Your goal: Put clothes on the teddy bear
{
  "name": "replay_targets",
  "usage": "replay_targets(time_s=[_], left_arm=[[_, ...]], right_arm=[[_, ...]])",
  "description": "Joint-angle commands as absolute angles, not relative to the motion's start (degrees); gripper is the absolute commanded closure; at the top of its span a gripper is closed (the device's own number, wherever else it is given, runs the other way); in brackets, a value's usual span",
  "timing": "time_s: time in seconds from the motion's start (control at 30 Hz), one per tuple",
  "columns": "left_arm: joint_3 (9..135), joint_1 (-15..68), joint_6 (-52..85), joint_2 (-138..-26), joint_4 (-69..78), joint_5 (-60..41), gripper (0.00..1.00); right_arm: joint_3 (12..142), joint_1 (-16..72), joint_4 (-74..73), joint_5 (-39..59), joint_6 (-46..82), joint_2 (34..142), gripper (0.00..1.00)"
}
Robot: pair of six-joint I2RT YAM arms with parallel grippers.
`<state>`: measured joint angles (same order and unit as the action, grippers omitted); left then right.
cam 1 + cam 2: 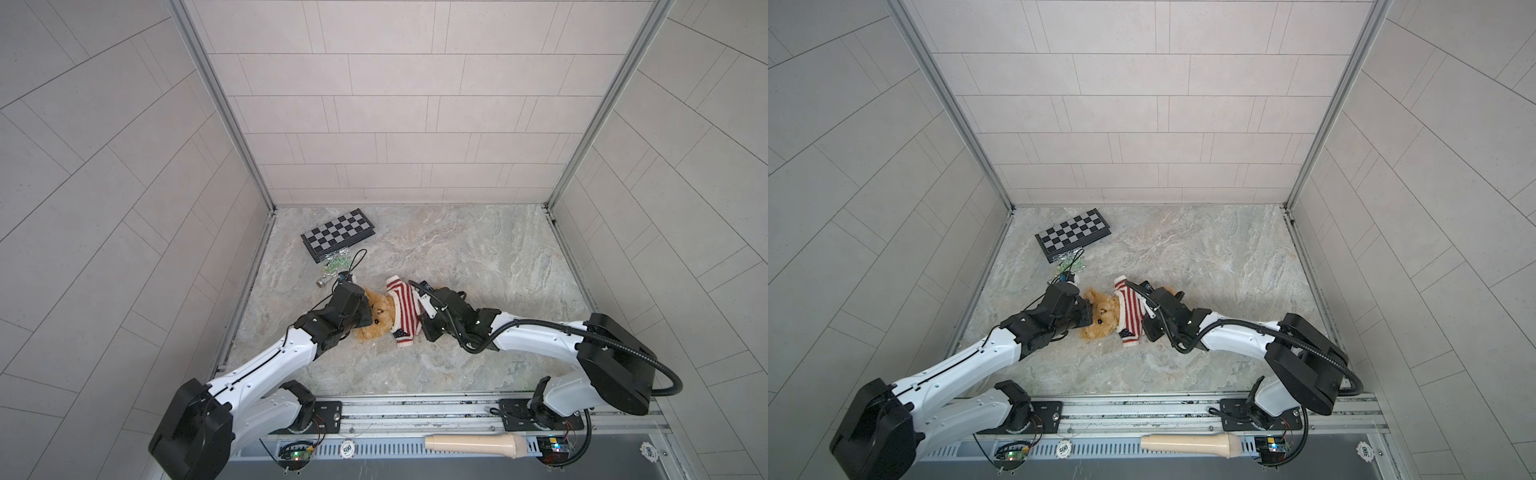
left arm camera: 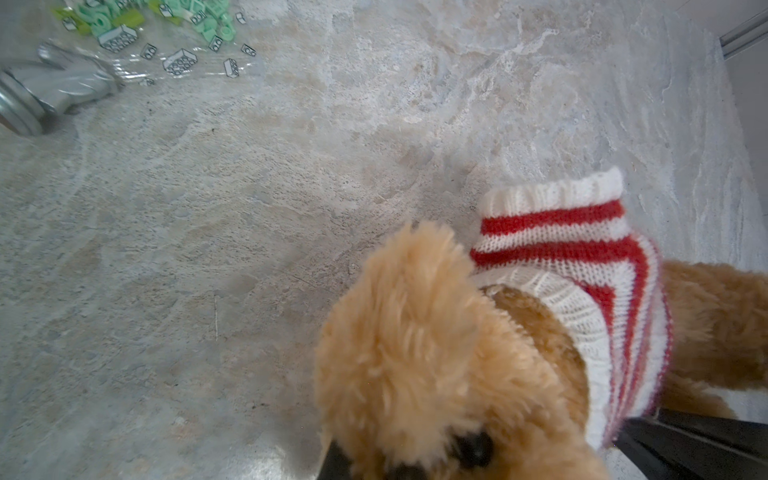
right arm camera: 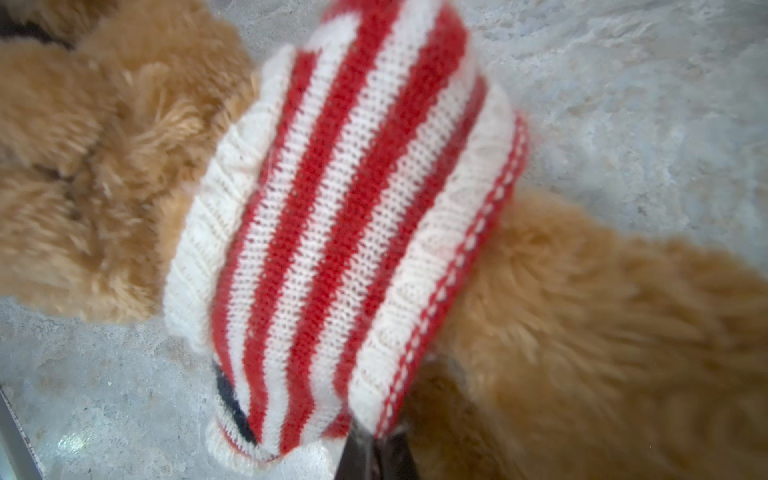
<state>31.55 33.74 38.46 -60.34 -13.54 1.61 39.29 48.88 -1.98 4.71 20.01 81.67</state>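
Observation:
The golden-tan teddy bear [image 1: 376, 322] [image 1: 1100, 320] lies on its back on the marble table, head toward the left, in both top views. A red-and-white striped sweater [image 1: 405, 305] [image 1: 1131, 307] covers its torso, and the collar sits round its neck. My left gripper [image 1: 365, 311] [image 1: 1089, 312] is open around the bear's head; fur [image 2: 415, 353] fills the space at its jaws. My right gripper [image 3: 376, 453] [image 1: 423, 322] is shut on the sweater's hem [image 3: 419, 332], over the bear's bare lower body [image 3: 602, 332]. One sleeve [image 2: 557, 208] sticks out flat.
A folded chessboard [image 1: 338, 235] lies at the back left. In front of it are a clear bag of green bricks [image 1: 336, 264] [image 2: 166, 33] and a silver cylinder [image 1: 322, 282] [image 2: 54, 87], close to my left arm. A beige handle-shaped object [image 1: 478, 444] and poker chips [image 1: 347, 448] rest on the front rail.

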Motion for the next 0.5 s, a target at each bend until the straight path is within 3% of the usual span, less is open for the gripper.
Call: replay_targets(time_s=[0.0, 0.37, 0.47], left_arm=[[31.7, 33.0, 36.4, -59.4, -15.3, 2.0, 1.0], [30.4, 33.1, 34.2, -59.9, -10.5, -1.4, 1.0], [30.6, 33.1, 33.6, -60.6, -5.9, -7.2, 1.0]], right_arm=[[35.9, 47.8, 2.8, 1.5, 21.6, 77.1, 1.0], [29.7, 47.4, 2.6, 5.0, 18.7, 66.8, 1.0], [31.0, 47.4, 2.4, 8.5, 17.0, 69.0, 0.91]])
